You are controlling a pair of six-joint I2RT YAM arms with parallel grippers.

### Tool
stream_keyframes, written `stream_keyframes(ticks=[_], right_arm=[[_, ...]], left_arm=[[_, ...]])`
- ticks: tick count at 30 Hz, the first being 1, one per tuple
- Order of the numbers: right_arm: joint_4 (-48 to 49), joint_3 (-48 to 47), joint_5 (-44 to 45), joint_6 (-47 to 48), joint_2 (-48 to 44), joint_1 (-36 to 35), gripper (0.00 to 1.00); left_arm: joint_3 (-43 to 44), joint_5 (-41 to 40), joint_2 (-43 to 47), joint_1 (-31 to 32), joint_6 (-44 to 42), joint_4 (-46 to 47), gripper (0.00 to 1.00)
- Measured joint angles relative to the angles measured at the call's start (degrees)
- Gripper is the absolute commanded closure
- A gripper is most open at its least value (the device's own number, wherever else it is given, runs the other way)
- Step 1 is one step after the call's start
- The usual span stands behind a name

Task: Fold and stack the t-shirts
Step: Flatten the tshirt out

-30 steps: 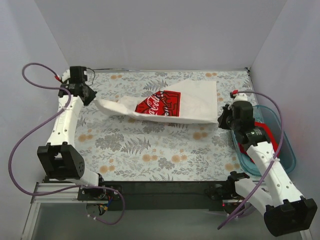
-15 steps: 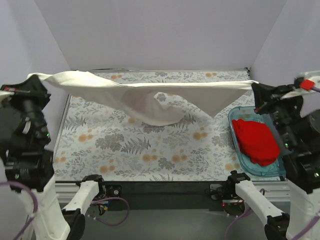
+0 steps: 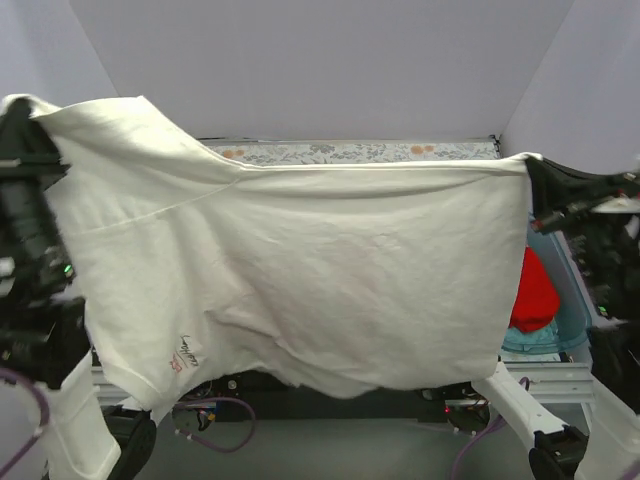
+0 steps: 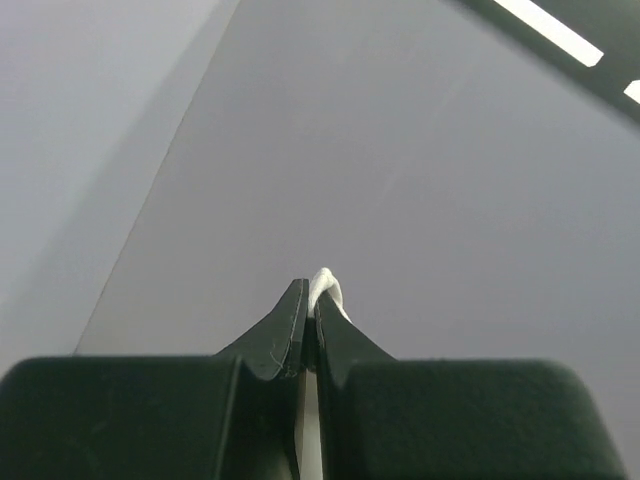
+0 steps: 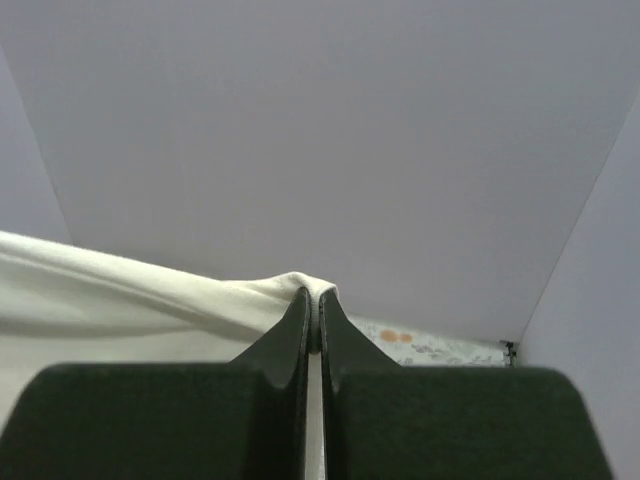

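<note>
The white t-shirt (image 3: 300, 270) hangs spread wide between both grippers, high above the table and close to the top camera. Its small red script logo (image 3: 183, 357) shows near the lower left hem. My left gripper (image 3: 22, 118) is shut on the shirt's upper left corner; a bit of white cloth (image 4: 325, 285) pokes past its tips (image 4: 309, 292). My right gripper (image 3: 535, 170) is shut on the upper right corner, with cloth (image 5: 150, 285) draped over its tips (image 5: 312, 297). The red t-shirt (image 3: 535, 295) lies in the blue tub (image 3: 560, 325), partly hidden by the white shirt.
The floral table cover (image 3: 350, 152) shows only as a strip at the back, and also in the right wrist view (image 5: 430, 345). The hanging shirt hides most of the table. White walls close in on the back and sides.
Both grippers have lifted the white shirt higher and nearer the camera. It went from a sagging band to a full hanging sheet that covers the table.
</note>
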State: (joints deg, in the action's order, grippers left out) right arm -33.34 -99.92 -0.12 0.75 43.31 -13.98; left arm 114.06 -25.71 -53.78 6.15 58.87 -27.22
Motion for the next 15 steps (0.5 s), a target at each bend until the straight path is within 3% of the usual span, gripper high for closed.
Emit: stream_keyframes(ticks=[4,9,12,15], right_arm=[[4.57,17.05,1.62,0.11,4.44,0.00,0.99],[13.94,41.11,5.01,0.28,14.47,0.04,0.99],[18.53,48.89,7.21,0.37,21.57,0.11,0.99],[25.46,51.19,8.87,0.59,28.55,0.13,0.99]], left_arm=[[-16.44,2.27,-7.10,0.04,-0.09,5.75,1.00],[-39.10,5.14,-24.87,0.20,-0.07,12.68,1.00],[-44.81,6.86,-36.85,0.22,0.02,13.90,1.00],[-44.87,8.48,-45.72,0.15,0.04,16.09,1.00]])
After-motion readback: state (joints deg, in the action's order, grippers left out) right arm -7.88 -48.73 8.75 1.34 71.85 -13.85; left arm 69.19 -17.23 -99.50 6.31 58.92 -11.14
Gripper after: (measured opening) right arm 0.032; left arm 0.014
